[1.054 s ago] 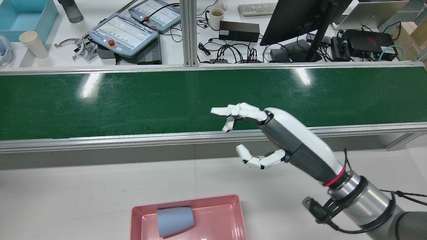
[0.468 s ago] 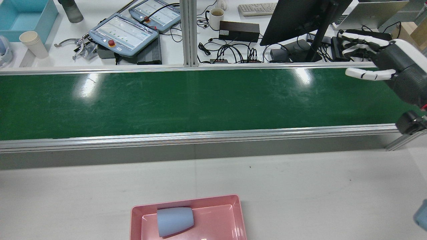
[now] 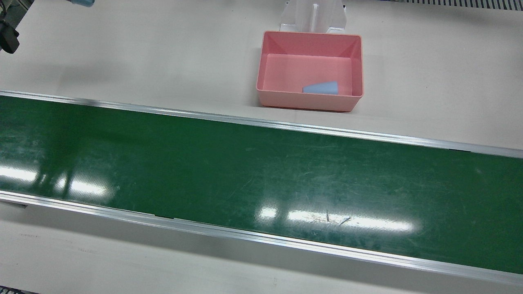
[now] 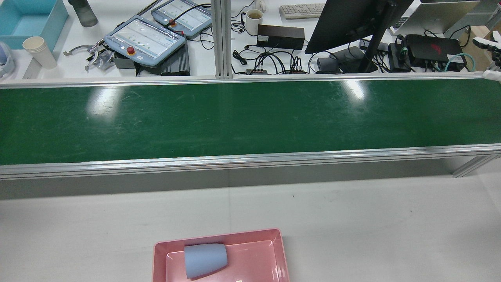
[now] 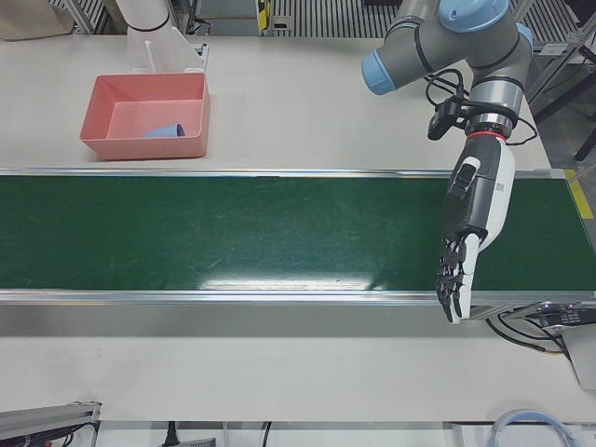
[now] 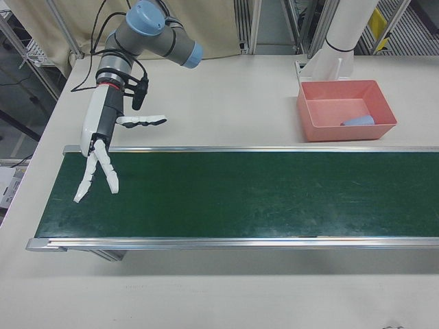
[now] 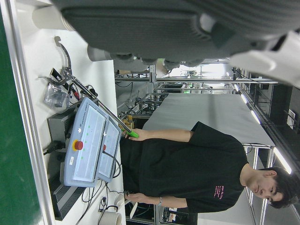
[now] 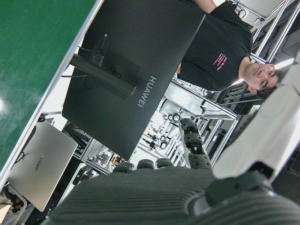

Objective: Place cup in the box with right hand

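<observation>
A light blue cup lies on its side inside the pink box, near the wall that faces the belt. Cup and box also show at the bottom of the rear view. My right hand is open and empty, fingers spread and pointing nearly level across the far end of the green belt, far from the box. Only its fingertips show at the rear view's right edge. My left hand is open and empty, fingers nearly level over the belt's other end.
The green conveyor belt runs across the station between aluminium rails. Beyond it in the rear view are teach pendants, a monitor, cables, paper cups and a blue bin. A person stands behind that desk.
My right hand has swung from above the table near the box up and to the right, almost out of the rear view. The cup and the box have not moved.
</observation>
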Tool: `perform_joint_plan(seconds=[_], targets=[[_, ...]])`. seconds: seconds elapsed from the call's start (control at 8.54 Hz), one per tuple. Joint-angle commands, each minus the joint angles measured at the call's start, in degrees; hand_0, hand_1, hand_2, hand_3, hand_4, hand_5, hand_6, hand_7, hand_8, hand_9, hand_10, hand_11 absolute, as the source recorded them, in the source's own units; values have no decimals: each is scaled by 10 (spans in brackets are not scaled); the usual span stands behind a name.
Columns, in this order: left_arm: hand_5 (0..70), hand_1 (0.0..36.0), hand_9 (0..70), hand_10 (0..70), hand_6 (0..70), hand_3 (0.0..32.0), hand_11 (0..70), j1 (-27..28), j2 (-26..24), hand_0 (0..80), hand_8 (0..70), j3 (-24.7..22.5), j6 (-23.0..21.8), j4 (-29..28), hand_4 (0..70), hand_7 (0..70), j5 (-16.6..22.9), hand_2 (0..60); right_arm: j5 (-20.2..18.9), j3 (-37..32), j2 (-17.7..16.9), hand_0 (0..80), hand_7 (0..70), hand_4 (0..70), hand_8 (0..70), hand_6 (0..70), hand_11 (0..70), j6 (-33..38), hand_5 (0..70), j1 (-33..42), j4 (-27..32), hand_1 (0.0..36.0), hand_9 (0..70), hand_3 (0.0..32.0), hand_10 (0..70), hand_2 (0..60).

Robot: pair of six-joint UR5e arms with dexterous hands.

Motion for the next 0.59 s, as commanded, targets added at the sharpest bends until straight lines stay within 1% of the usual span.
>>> perform_joint_plan(seconds=[0.0, 0.23, 0.47], targets=[[0, 0, 0, 0, 0, 0, 0, 0, 0, 0, 0, 0, 0, 0, 0, 0, 0, 0, -37, -19, -7, 238, 0, 0, 0, 0, 0, 17, 12, 2, 19, 58, 0, 0, 0, 62], [0, 0, 0, 0, 0, 0, 0, 1, 0, 0, 0, 0, 0, 0, 0, 0, 0, 0, -41, -23, -7, 231, 0, 0, 0, 0, 0, 20, 14, 3, 19, 63, 0, 0, 0, 90], [0, 0, 0, 0, 0, 0, 0, 0, 0, 0, 0, 0, 0, 0, 0, 0, 0, 0, -41, -23, -8, 231, 0, 0, 0, 0, 0, 21, 15, 3, 20, 66, 0, 0, 0, 103]])
